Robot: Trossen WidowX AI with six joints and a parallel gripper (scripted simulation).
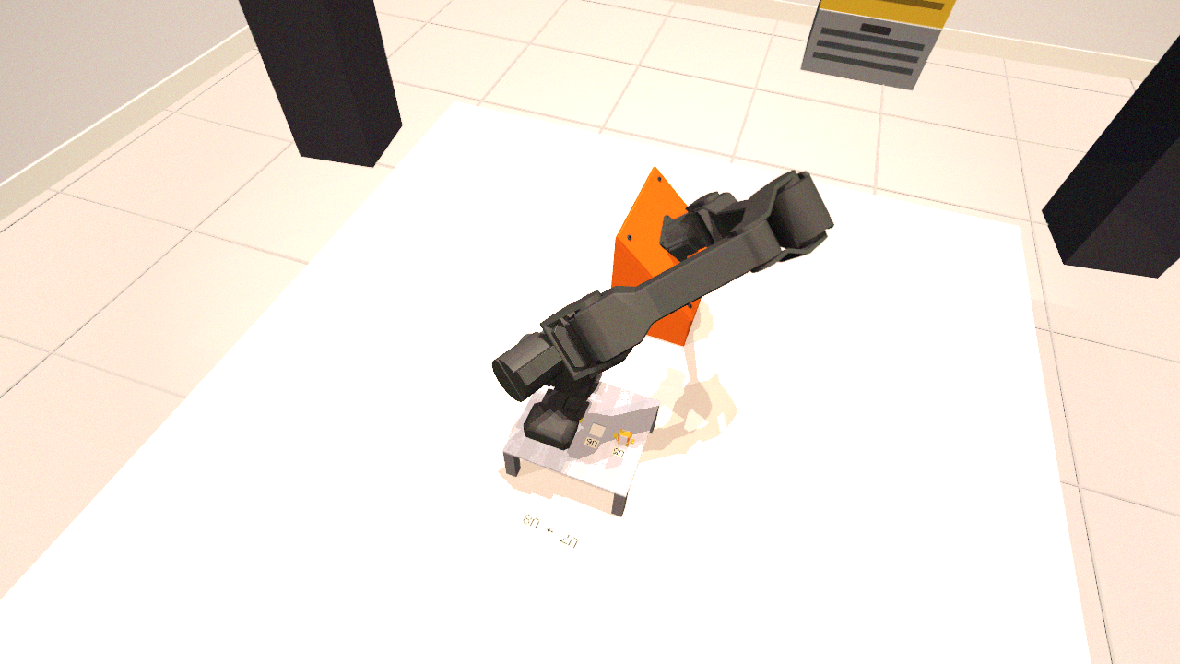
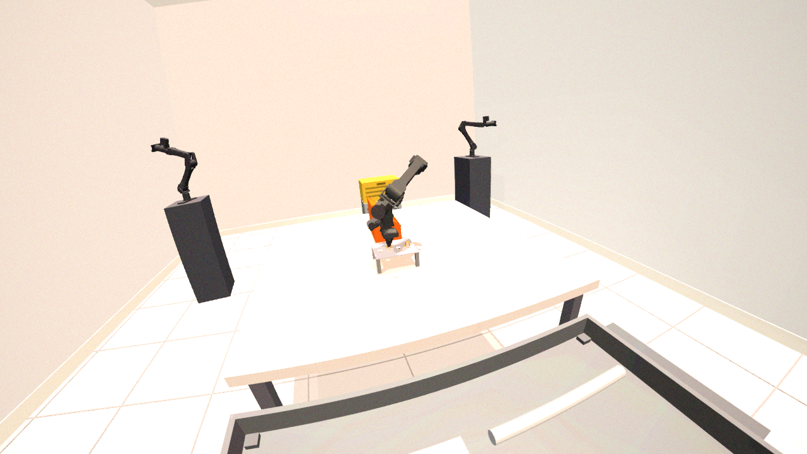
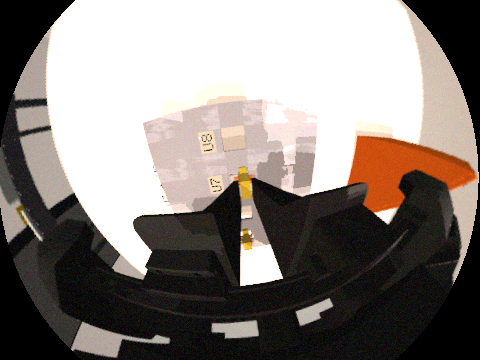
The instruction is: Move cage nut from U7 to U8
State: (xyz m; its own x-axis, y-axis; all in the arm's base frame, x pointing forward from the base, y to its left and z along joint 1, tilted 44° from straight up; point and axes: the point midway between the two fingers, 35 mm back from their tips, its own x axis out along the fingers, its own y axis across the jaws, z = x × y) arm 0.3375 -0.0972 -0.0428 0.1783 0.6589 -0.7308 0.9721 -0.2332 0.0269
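At the U7 position of the grey metal rail plate (image 1: 606,472) (image 2: 398,252) (image 3: 185,150), black tapered jaws (image 2: 388,244) are pinching the small yellow cage nut (image 3: 244,184); the top view hides this spot behind the wrist. Wrist view shows the nut between the tips, next to the cream U7 label (image 3: 215,185), in line with the row of holes. Can't tell if its wings are free of the plate or still under it, so lift height is open. Square empty hole U8 (image 3: 233,138) sits one place along, beside its own cream label (image 3: 207,142). The other yellow nut (image 1: 624,437) (image 2: 408,243) (image 3: 247,239) is at U5 on the far side of U6, apart from the jaws. Step in hand, my read: extraction from U7, grip made, transfer to U8 not done. Next move: straight up until both wings are out of the hole, then shift to U8 with no twist, square up over it and press down till the wings open underneath. Risks: a wing snagging on the hole edge and dragging the plate over the white surface (image 1: 371,495) (image 2: 338,316) (image 3: 125,75), or the nut tilting in a narrow pinch
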